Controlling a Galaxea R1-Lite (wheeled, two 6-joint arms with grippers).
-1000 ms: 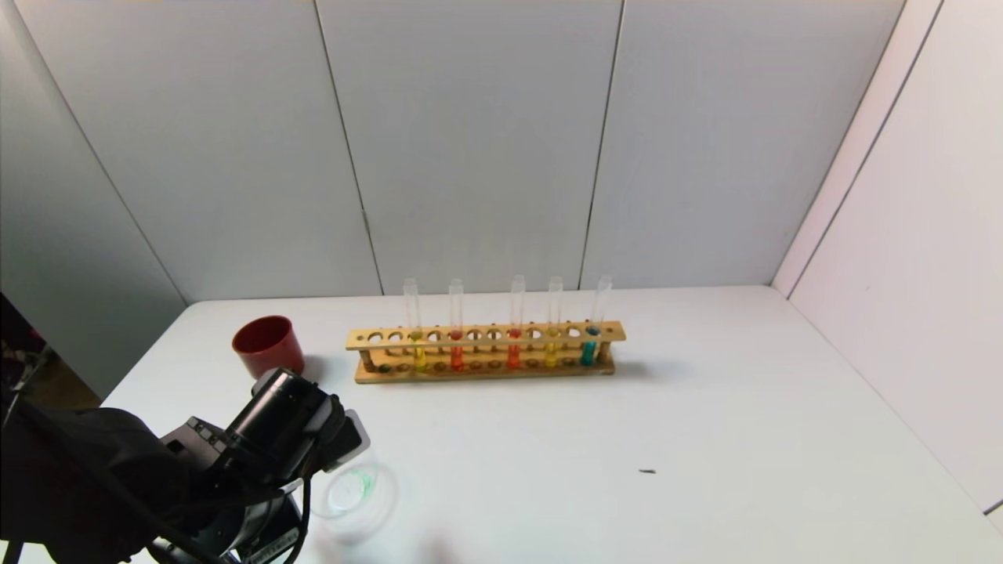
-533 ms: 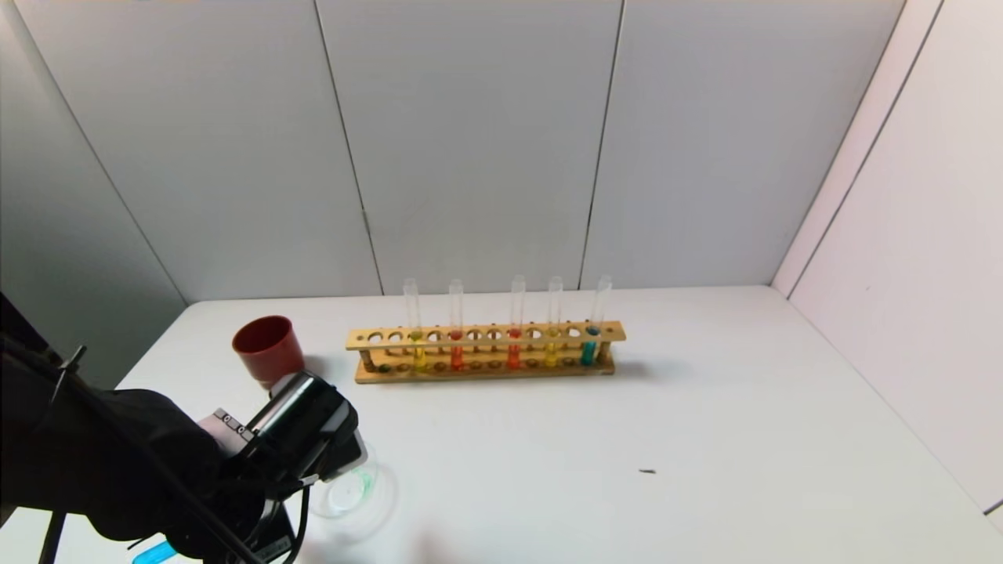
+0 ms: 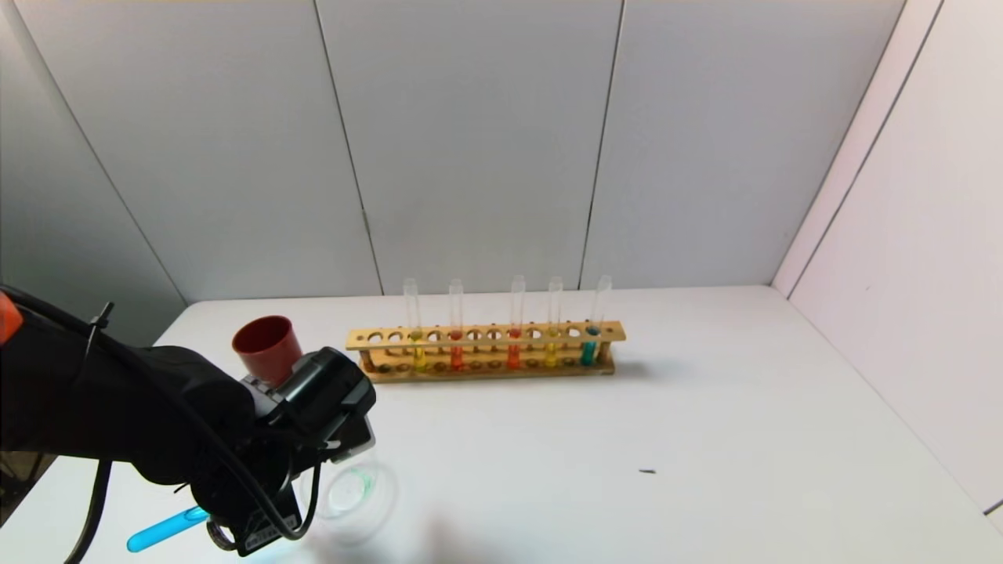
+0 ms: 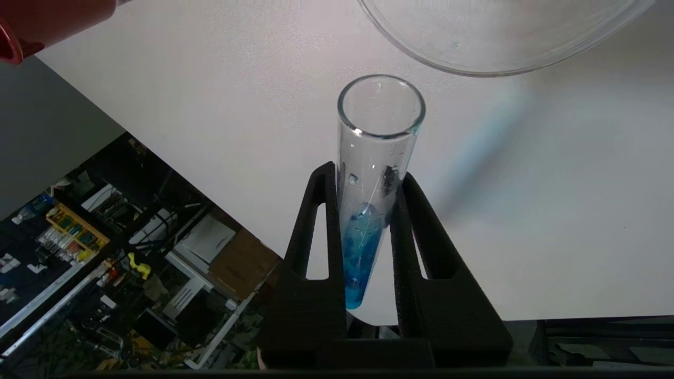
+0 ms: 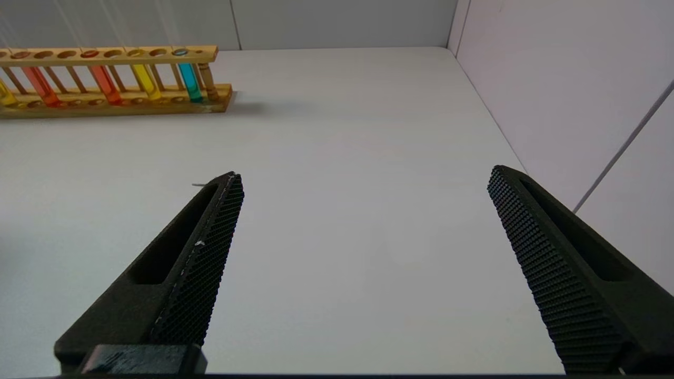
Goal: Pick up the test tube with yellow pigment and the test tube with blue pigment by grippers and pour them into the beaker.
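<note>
Left gripper [image 4: 368, 179] has swung up and toward the red cup [image 3: 267, 345] since a second ago; its fingers [image 4: 321, 210] pinch the test tube with blue pigment [image 4: 371, 173], now tilted, mouth just short of the beaker [image 3: 351, 492] on the table [image 3: 705, 423].

Risks: liquid reaches the lip before it clears the rim and spills; glass may slip.

Right gripper [image 5: 363, 210] idle, fingers spread.

Count: one rack [image 3: 486, 350] with five tubes, two yellow; test tube with yellow pigment [image 3: 552, 333] probably the nearer one. One beaker, one cup.

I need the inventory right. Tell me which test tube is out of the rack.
The blue-liquid test tube, clamped in the left claw beside the beaker; the other five tubes stand upright in the wooden rack.
</note>
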